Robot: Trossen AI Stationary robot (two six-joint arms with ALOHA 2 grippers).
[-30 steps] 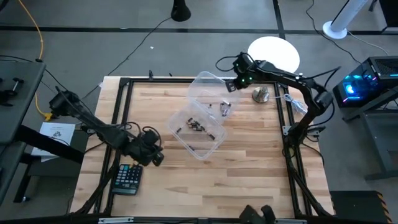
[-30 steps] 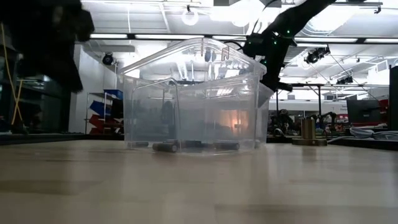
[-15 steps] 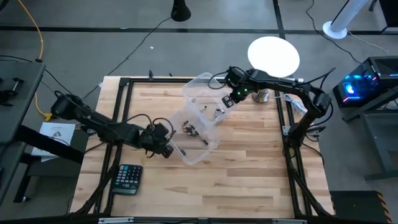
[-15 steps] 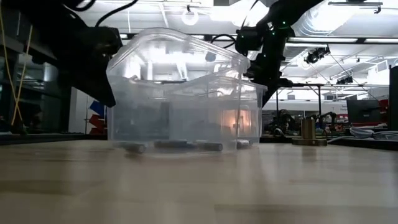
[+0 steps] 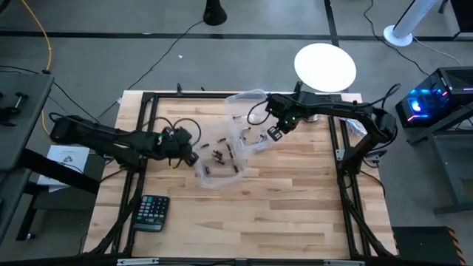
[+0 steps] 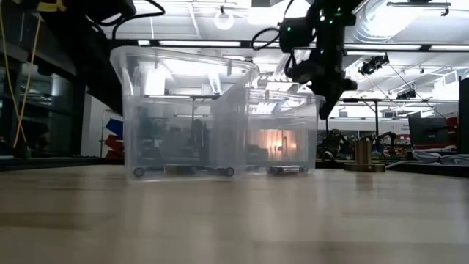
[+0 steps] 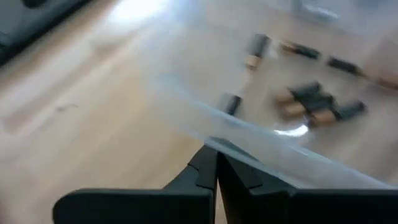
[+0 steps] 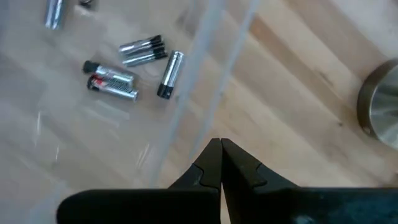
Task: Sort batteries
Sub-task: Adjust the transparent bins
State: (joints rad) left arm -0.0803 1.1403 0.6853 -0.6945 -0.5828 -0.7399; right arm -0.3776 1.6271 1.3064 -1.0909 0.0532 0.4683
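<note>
Two clear plastic bins side by side near the middle of the wooden table (image 5: 295, 214): left bin (image 5: 211, 159), right bin (image 5: 247, 122), walls touching or nearly so.

Left claw (image 5: 186, 142) fully closed, fingertips pressed together at the left bin's outer rim; whether the rim is pinched, cannot tell. Right claw (image 5: 275, 133) also closed tight, hanging just beside the right bin's far wall, holding nothing visible.

Batteries in both bins. Dark brown ones (image 7: 317, 102) on the left bin's floor: about six or seven in the left wrist view, blurred, count uncertain. Silvery grey ones (image 8: 140, 51) on the right bin's floor: five clear in the right wrist view, a sixth at the edge.

Also one black calculator (image 5: 151, 210) near the table's front left corner, one round metal knob (image 8: 379, 109) past the right bin.

Step in hand, judged: positioning the bins, no battery held. Sorting looks far along, dark left, silver right. Next move likely calls for keeping both claws closed, pushing the bins square side by side and then drawing back.
</note>
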